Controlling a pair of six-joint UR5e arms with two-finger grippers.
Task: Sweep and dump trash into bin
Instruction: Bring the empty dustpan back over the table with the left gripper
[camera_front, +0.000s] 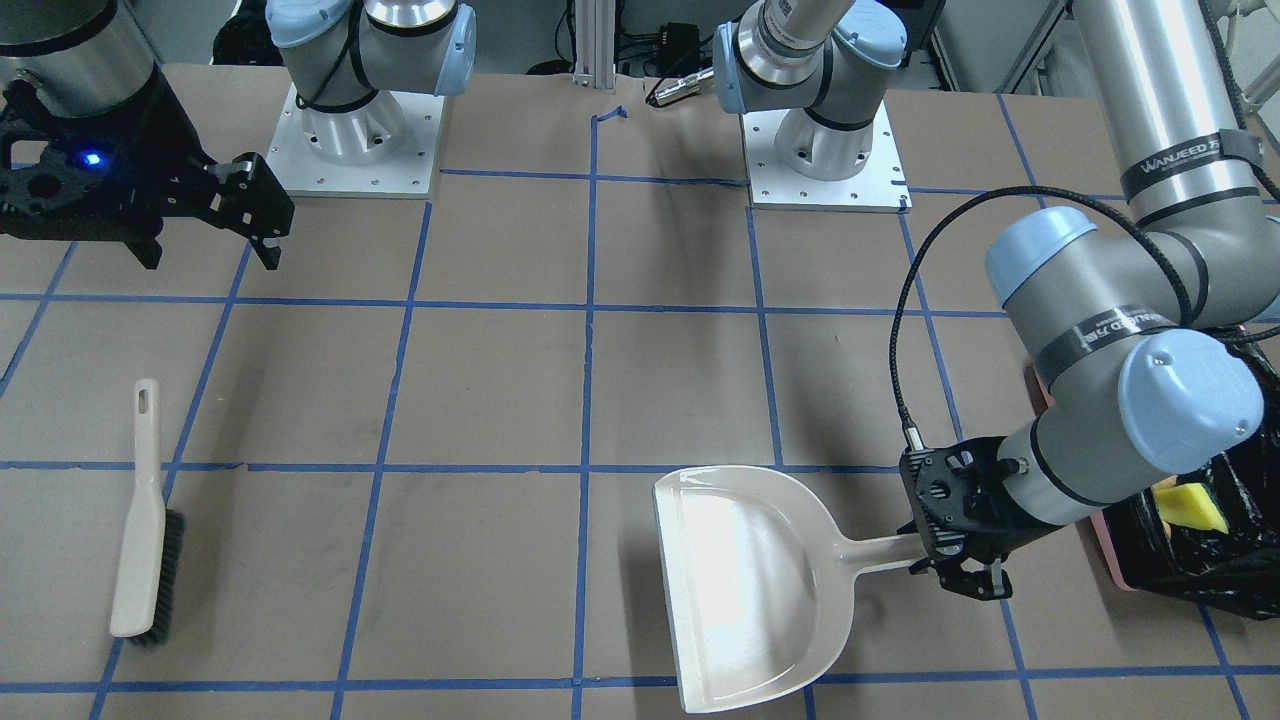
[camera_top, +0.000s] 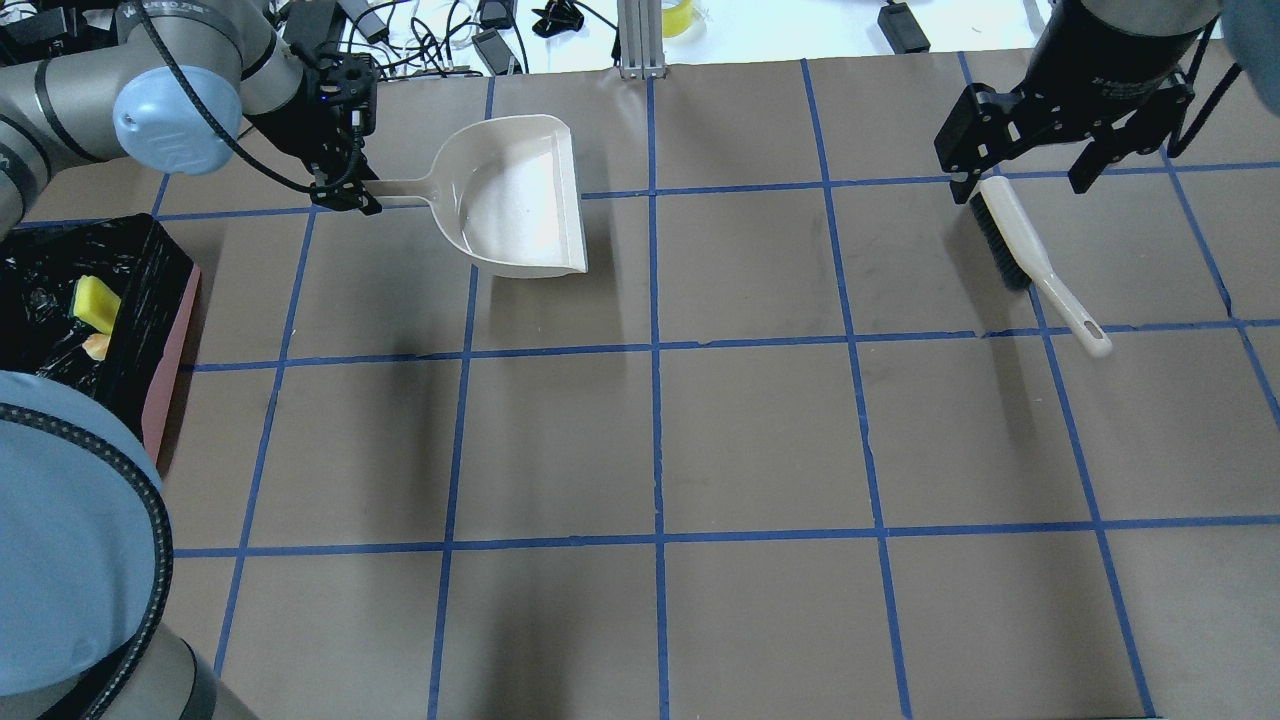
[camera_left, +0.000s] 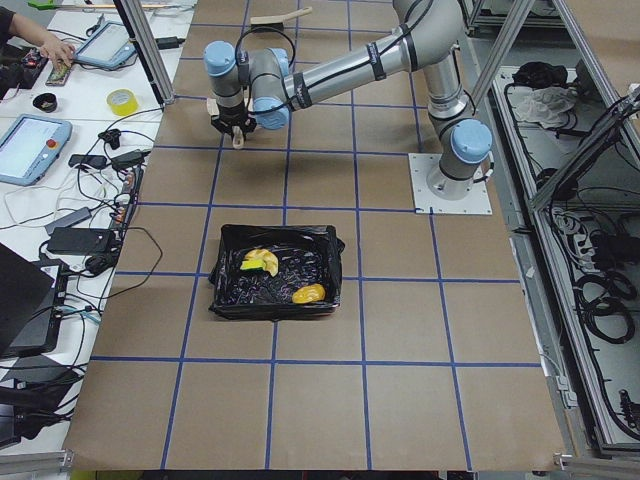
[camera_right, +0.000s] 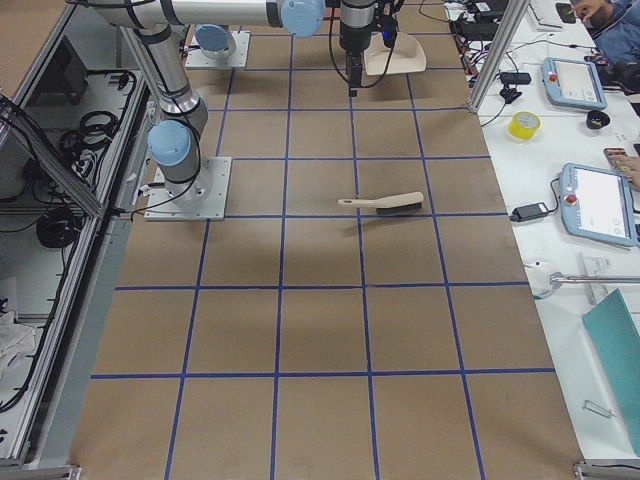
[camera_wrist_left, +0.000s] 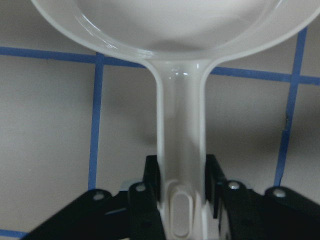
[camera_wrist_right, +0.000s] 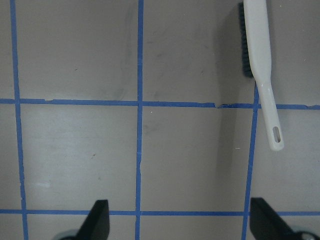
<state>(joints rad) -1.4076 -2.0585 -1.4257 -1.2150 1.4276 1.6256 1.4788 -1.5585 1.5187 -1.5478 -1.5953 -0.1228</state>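
Observation:
The pink bin (camera_top: 172, 340), lined with a black bag, stands at the table's left end; it also shows in the exterior left view (camera_left: 228, 300). In it lie a yellow wedge with a green edge (camera_left: 260, 263) and a golden-brown lump (camera_left: 308, 293). I cannot make out the bread piece. My left gripper (camera_top: 345, 195) is shut on the handle of the empty beige dustpan (camera_top: 520, 200), which hangs above the table. The wrist view shows its fingers (camera_wrist_left: 152, 175) pressed to both sides of the handle. My right gripper (camera_top: 1020, 175) is open and empty, raised above the brush (camera_top: 1030, 250).
The beige brush (camera_front: 140, 520) with dark bristles lies on the table on my right side, its handle pointing towards me. Blue tape lines grid the brown table. Both arm bases (camera_front: 355, 140) stand at the near edge. Cables and tablets lie beyond the far edge.

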